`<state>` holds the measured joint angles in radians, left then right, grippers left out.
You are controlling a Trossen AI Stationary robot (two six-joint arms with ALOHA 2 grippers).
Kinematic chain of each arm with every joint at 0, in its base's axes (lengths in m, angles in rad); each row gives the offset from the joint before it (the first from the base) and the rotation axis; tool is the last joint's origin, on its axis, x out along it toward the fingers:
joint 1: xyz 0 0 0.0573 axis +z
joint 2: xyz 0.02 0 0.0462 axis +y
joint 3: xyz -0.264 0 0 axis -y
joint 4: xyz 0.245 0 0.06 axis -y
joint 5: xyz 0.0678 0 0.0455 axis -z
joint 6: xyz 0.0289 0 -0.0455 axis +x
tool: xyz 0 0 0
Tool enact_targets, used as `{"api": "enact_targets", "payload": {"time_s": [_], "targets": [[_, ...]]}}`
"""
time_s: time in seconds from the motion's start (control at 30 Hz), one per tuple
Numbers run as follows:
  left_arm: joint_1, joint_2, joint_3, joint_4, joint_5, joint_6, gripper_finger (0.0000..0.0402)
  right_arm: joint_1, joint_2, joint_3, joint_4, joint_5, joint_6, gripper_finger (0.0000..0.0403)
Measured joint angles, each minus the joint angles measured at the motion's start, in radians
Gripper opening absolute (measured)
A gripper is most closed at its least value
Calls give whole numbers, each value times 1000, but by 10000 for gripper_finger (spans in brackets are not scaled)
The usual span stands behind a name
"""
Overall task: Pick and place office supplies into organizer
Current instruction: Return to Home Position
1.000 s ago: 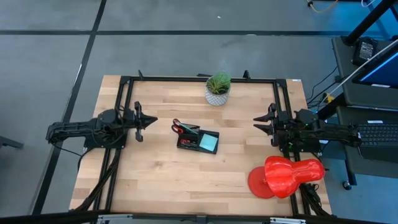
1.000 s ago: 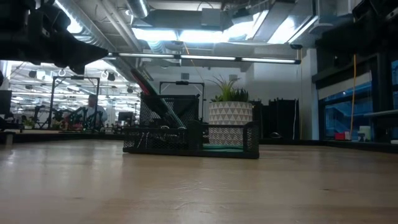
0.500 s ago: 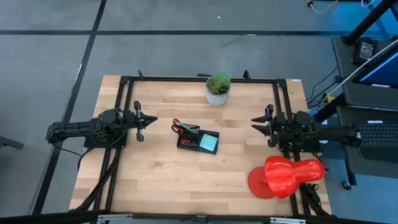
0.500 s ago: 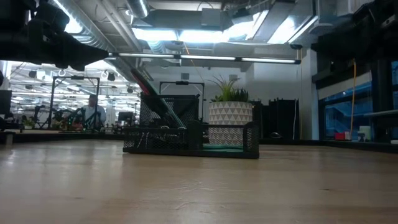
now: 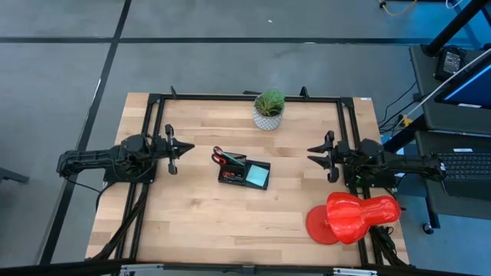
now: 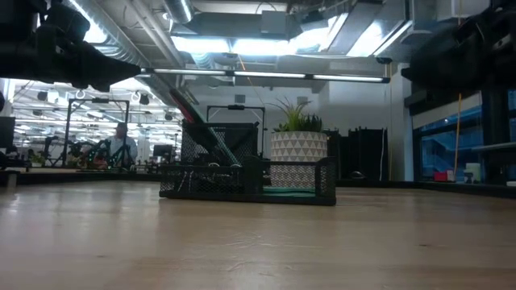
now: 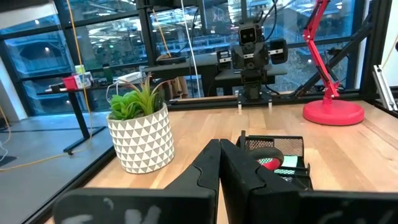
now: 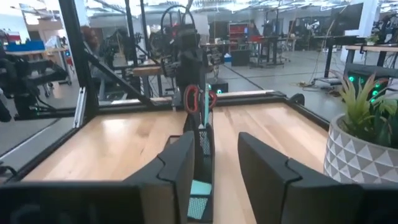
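High view: organizer (image 5: 227,177) mid-tabletop holds scissors (image 5: 222,159) and notepad (image 5: 258,176). Left gripper (image 5: 189,149) at left edge, pinched together, empty; right gripper (image 5: 313,155) at right edge, parted, empty.

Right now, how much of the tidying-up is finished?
Nearly all, it seems. The red-handled scissors and blue notepad sit in the organizer. Nothing is in hand: the left pincer is shut on nothing, the right pincer open, each at its own side of the table. I see no loose supplies left on the wood.

The wooden table (image 5: 192,222) bears the organizer (image 5: 244,174), potted plant (image 5: 268,110) and red object (image 5: 351,217).
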<state>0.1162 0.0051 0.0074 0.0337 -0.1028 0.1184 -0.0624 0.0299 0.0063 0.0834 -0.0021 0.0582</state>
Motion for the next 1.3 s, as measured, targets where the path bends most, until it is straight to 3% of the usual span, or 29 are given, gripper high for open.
{"api": "enact_targets", "payload": {"time_s": [1.3], "targets": [[0, 0, 0, 0, 0, 0, 4, 0, 0, 0, -58, 0, 12, 127]]}}
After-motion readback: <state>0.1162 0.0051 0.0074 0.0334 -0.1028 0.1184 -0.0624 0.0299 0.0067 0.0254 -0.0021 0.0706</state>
